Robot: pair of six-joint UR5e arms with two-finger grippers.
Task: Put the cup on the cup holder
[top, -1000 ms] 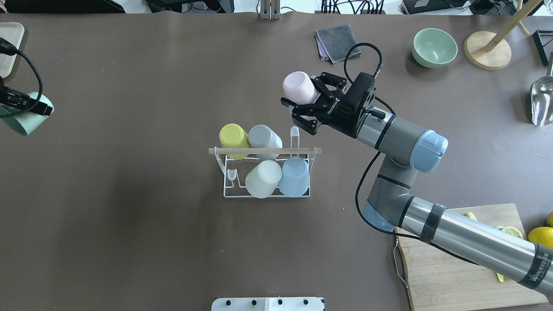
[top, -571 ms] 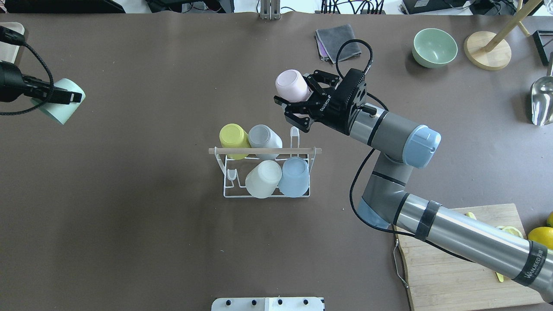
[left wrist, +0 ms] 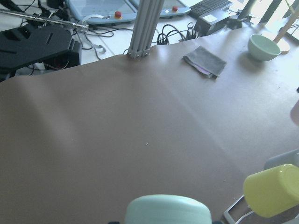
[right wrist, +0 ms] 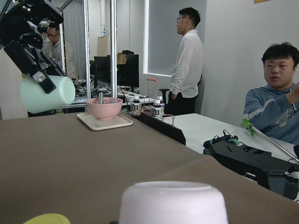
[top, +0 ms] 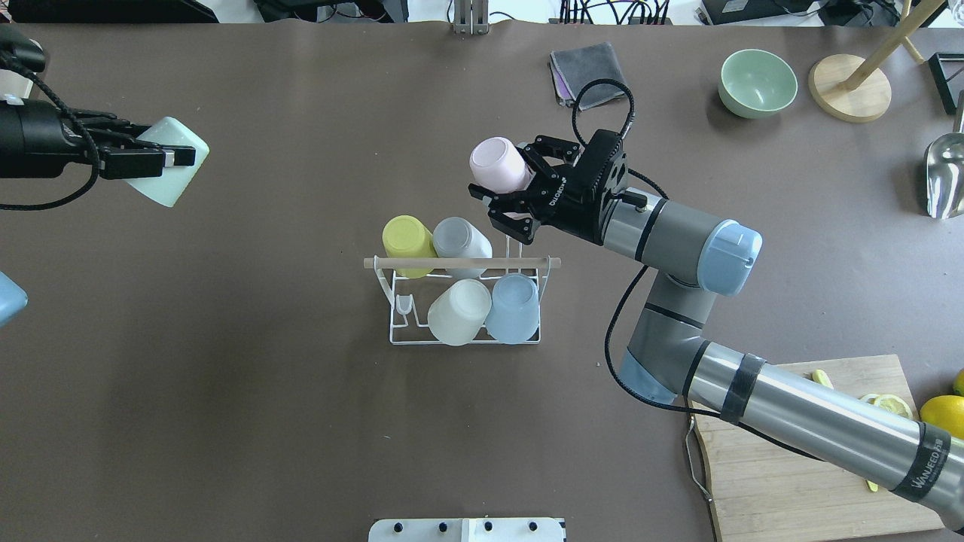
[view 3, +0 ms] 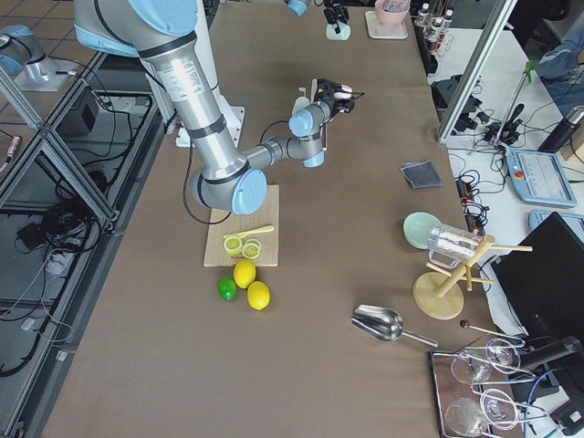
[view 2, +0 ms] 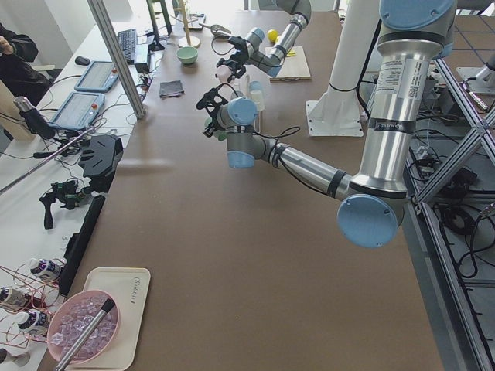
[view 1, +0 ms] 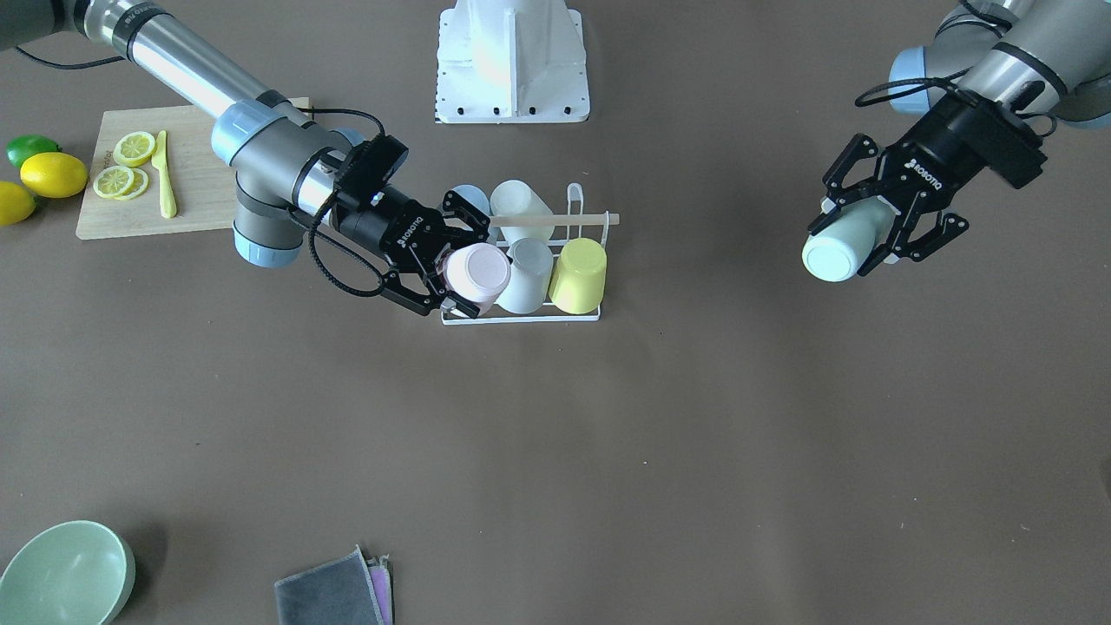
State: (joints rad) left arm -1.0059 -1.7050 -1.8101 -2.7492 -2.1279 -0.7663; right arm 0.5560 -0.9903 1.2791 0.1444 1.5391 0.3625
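Observation:
The cup holder (top: 392, 331) is a white wire rack with a wooden rod across its top, and stands mid-table. It holds a yellow cup (top: 407, 235), a grey cup (top: 459, 239), a white cup (top: 458, 310) and a blue cup (top: 514, 307). My right gripper (top: 508, 194) is shut on a pink cup (top: 497, 164), held tilted just beyond the rack's far right corner. In the front view this pink cup (view 1: 476, 276) sits beside the grey one. My left gripper (top: 162, 156) is shut on a mint-green cup (top: 167, 173), in the air far left of the rack.
A grey cloth (top: 587, 71), a green bowl (top: 757, 83) and a wooden stand (top: 851, 86) lie along the far edge. A metal scoop (top: 945, 177) is at the right. A cutting board (top: 791, 467) with lemon slices and lemons (top: 945, 410) are at the near right.
My right gripper has carried the pink cup left and closer to the rack's far right corner. My left gripper has carried the mint-green cup rightward, further into view.

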